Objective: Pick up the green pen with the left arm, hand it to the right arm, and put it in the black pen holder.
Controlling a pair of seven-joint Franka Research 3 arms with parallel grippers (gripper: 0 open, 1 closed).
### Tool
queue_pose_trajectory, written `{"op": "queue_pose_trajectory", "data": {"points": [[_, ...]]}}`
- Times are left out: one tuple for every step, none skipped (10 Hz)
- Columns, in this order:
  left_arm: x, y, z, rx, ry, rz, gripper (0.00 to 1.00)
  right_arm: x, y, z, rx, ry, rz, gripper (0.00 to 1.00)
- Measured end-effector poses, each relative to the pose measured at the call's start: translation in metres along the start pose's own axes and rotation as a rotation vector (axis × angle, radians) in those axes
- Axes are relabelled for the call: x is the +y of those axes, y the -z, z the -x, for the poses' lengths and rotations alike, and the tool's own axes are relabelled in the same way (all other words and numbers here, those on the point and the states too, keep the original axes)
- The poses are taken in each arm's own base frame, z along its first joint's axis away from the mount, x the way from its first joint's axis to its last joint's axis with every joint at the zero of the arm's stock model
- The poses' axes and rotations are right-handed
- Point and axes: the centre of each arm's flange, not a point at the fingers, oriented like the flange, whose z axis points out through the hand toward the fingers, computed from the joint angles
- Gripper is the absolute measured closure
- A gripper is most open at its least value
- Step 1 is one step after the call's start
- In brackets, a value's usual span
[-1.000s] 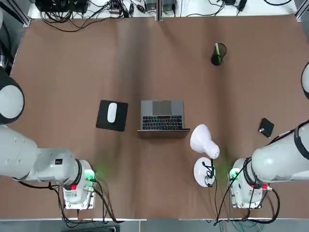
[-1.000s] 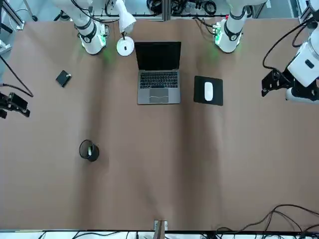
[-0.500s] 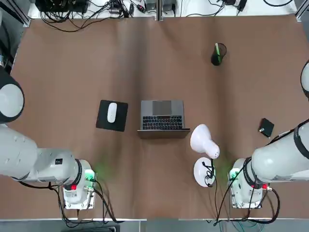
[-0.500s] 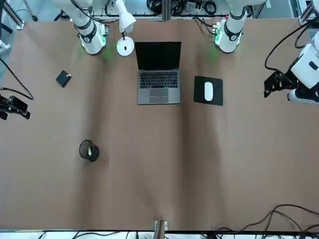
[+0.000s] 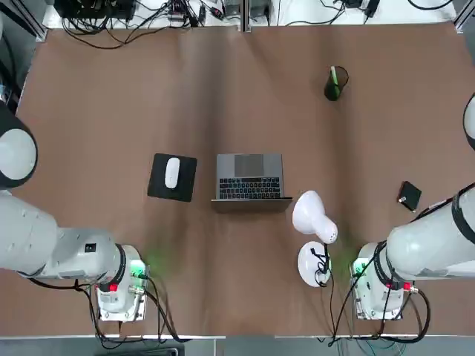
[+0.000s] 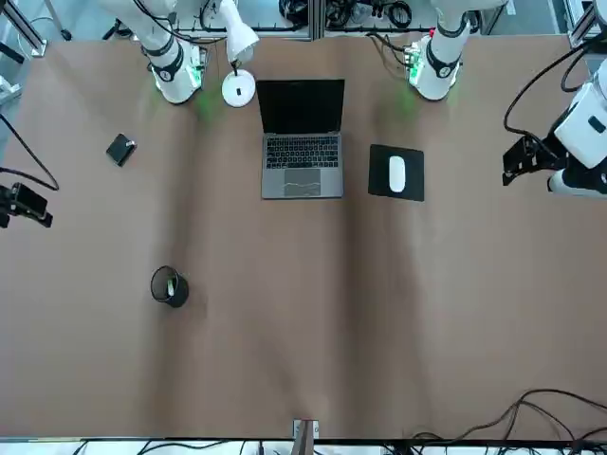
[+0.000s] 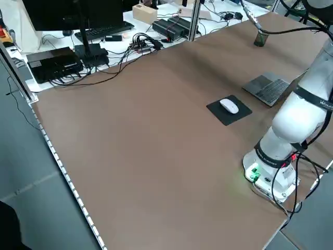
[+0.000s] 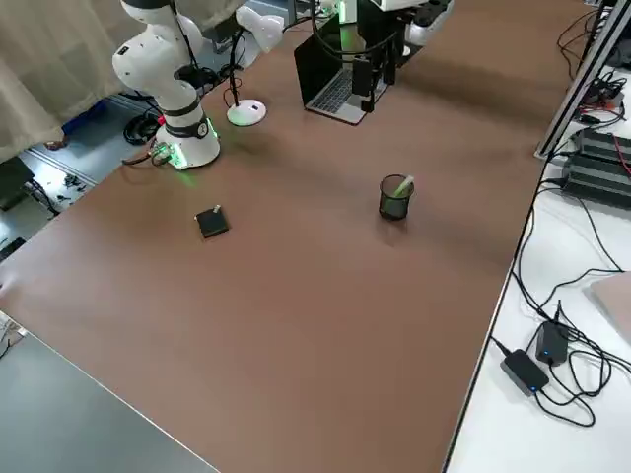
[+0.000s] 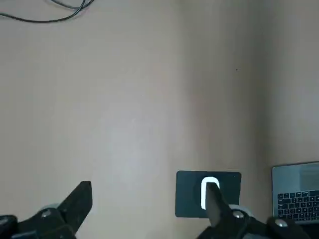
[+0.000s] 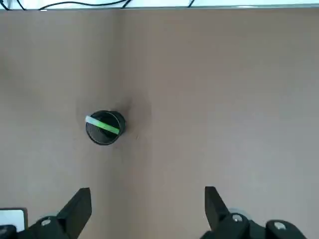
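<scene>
The green pen (image 5: 335,76) stands tilted inside the black pen holder (image 5: 332,92), a mesh cup far out on the right half of the table. From above, the right wrist view shows the pen (image 10: 102,125) lying across the holder's (image 10: 103,139) mouth. My right gripper (image 10: 145,204) hangs open and empty high over the table's right edge (image 6: 21,202), well apart from the holder (image 6: 176,292). Over the left edge, my left gripper (image 6: 520,163) is open and empty too (image 9: 147,201).
An open laptop (image 5: 250,178) sits mid-table, with a white mouse on a black pad (image 5: 184,182) to its left. A white desk lamp (image 5: 315,222) stands near the right arm's base. A small black square gadget (image 5: 409,196) lies at the right. Cables run along the far edge.
Both grippers have stayed almost still. The pen and holder have not moved.
</scene>
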Motion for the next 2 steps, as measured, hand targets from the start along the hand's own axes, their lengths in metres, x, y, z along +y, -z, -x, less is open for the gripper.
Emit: {"op": "queue_pose_trajectory", "data": {"points": [[-0.0002,0.0000,0.0000,0.000,0.002,0.000,0.00,0.0000,-0.0006,-0.0005,0.001,0.000,0.000,0.00],[-0.0003,0.0000,0.0000,0.000,0.002,0.000,0.00,0.0002,-0.0010,-0.0006,0.000,0.000,0.001,0.00]]}}
